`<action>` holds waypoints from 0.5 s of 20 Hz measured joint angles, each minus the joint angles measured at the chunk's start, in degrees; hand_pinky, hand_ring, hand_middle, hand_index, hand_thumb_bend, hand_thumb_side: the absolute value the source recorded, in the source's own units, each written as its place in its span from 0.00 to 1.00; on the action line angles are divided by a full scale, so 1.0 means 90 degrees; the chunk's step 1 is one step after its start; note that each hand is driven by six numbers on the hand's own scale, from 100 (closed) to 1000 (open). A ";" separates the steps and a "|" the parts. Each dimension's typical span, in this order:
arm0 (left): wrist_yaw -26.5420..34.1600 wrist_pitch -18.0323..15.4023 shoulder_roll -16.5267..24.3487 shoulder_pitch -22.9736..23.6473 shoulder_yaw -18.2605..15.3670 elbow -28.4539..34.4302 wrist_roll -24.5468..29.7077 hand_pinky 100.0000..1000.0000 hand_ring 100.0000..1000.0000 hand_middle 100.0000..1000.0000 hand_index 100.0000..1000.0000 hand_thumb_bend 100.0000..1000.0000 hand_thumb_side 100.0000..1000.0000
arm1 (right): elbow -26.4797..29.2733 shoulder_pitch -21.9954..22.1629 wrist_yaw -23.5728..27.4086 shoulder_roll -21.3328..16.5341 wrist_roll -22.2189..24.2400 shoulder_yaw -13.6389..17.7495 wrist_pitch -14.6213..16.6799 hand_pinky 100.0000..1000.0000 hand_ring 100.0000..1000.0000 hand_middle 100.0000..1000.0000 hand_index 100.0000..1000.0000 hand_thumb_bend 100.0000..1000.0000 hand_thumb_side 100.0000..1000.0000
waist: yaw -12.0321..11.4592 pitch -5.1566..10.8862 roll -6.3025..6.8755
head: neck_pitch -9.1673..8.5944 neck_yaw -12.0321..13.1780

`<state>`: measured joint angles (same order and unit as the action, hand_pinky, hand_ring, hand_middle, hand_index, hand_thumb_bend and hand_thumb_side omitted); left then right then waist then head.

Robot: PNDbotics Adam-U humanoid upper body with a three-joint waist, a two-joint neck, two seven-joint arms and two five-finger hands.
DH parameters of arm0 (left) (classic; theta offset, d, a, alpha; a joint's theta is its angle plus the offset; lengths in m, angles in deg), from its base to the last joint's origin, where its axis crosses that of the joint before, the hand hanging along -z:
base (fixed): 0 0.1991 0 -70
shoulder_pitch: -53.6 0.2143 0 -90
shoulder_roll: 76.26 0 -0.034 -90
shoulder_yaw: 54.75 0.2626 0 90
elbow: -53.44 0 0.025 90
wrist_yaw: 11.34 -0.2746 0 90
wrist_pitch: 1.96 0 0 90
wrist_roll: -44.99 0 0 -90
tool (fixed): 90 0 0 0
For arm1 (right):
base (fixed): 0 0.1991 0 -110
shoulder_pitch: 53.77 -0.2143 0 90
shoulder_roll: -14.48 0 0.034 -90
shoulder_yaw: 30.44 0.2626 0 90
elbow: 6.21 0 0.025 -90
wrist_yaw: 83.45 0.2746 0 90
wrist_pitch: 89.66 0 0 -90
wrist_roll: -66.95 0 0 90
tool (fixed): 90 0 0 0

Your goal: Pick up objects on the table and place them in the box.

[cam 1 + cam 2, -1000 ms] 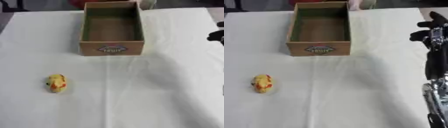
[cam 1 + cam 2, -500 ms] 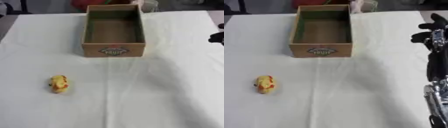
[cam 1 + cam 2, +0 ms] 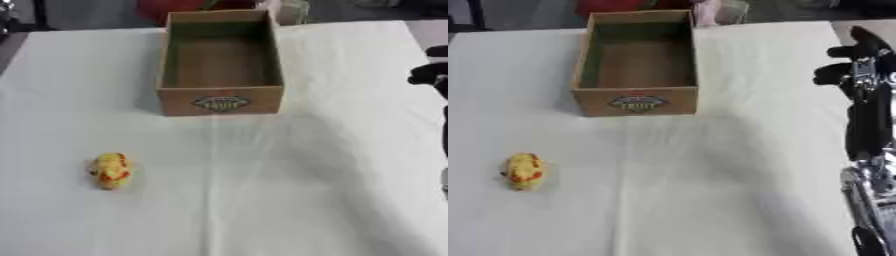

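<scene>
An open cardboard box (image 3: 220,102) with a label on its front wall stands at the far middle of the table, and its inside shows nothing. A small yellow toy with red marks (image 3: 110,170) lies alone on the cloth at the near left. My right hand (image 3: 857,67) hangs at the right edge, level with the box and well apart from it. Its black fingers are relaxed and hold nothing. The forearm runs down the right edge below it. A bit of my left hand shows at the top left corner of the left eye's view.
A white cloth (image 3: 332,175) covers the table, with a crease running down its middle. Behind the box, at the far edge, sit a red thing (image 3: 166,6) and a pale, partly clear thing (image 3: 293,10).
The whole picture has shifted slightly downward, so the camera moved. The toy, the box and my right hand keep their places.
</scene>
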<state>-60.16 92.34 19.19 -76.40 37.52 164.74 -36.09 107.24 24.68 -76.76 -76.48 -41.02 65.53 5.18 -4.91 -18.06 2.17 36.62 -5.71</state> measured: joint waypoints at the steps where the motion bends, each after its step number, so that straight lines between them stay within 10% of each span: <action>1: 0.0014 -0.0041 0.0106 -0.0065 0.0104 -0.0066 0.0322 0.40 0.56 0.62 0.83 0.00 0.75 | 0.0000 -0.0001 0.0000 0.0000 0.0009 -0.0001 -0.0007 0.50 0.50 0.58 0.84 0.00 0.72 | 0.0007 -0.0003 0.0005 | -0.0004 0.0000; 5: 0.0274 -0.0046 0.0612 -0.0354 0.0444 -0.0294 0.1131 0.44 0.59 0.66 0.84 0.04 0.89 | 0.0000 -0.0002 0.0000 -0.0001 0.0035 -0.0005 -0.0024 0.50 0.50 0.58 0.84 0.00 0.72 | 0.0037 -0.0014 0.0048 | -0.0011 -0.0002; 10: 0.0776 -0.0047 0.1271 -0.0697 0.0951 -0.0558 0.2061 0.48 0.61 0.70 0.88 0.46 1.00 | 0.0000 -0.0002 0.0002 -0.0006 0.0081 -0.0042 -0.0027 0.50 0.50 0.58 0.84 0.00 0.73 | 0.0078 -0.0014 0.0094 | -0.0011 0.0003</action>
<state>-53.17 91.92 30.63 -82.67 46.08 159.72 -17.54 107.24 24.66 -76.74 -76.53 -40.29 65.16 4.93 -4.21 -18.19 3.02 36.53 -5.69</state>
